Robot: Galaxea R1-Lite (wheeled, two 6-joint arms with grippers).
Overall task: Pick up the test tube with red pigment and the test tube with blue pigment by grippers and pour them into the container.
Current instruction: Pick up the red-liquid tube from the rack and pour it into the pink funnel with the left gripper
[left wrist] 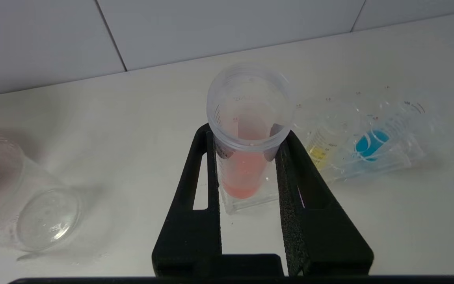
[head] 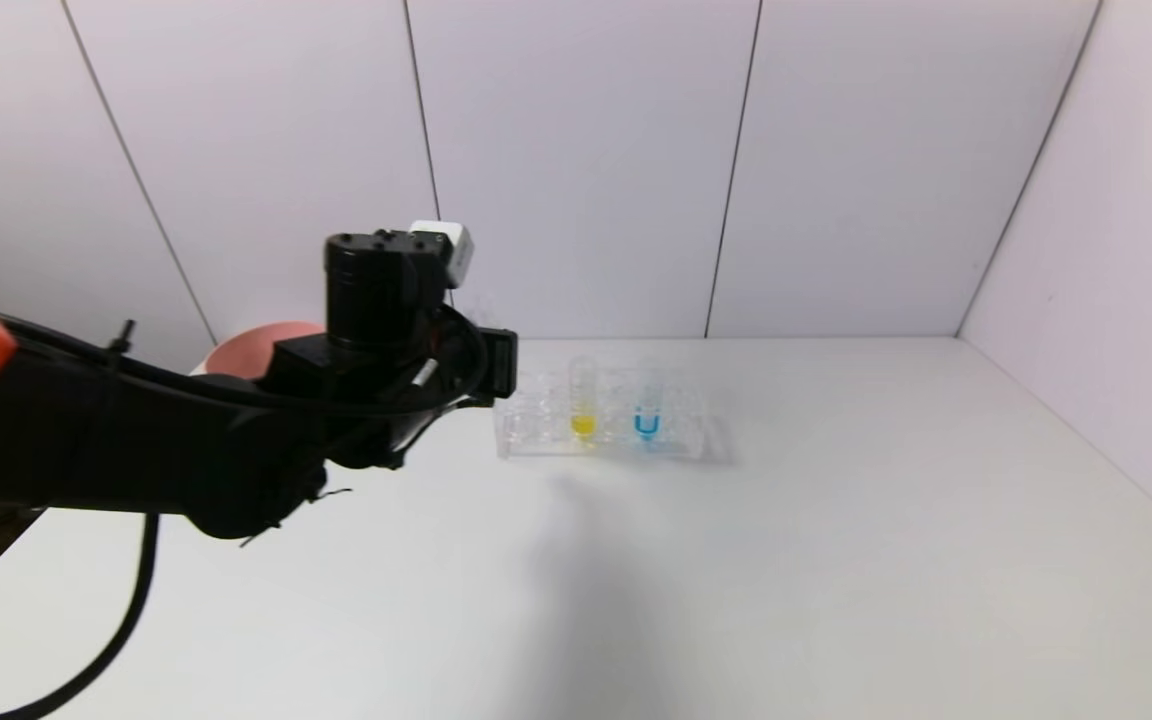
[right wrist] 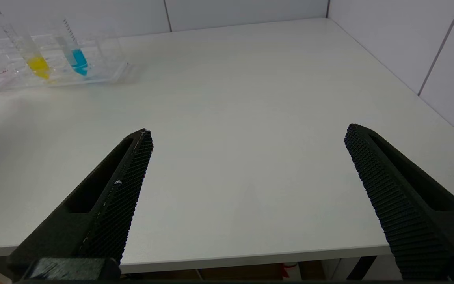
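Left wrist view, container (left wrist: pixel 26 205): lower left of frame, clear beaker, apparently empty.
Left gripper (left wrist: pixel 250 157): centre, clamped on test tube with red pigment (left wrist: pixel 246 146); light, slick, likely fragile; held near the open mouth.
Test tube with blue pigment (left wrist: pixel 371 144): right, standing in rack (left wrist: pixel 404 157).
Right gripper (right wrist: pixel 246 146): spread wide, holding nothing.

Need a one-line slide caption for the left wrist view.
Left gripper clamps the test tube with red pigment at the clear rack, the container standing empty off to one side.
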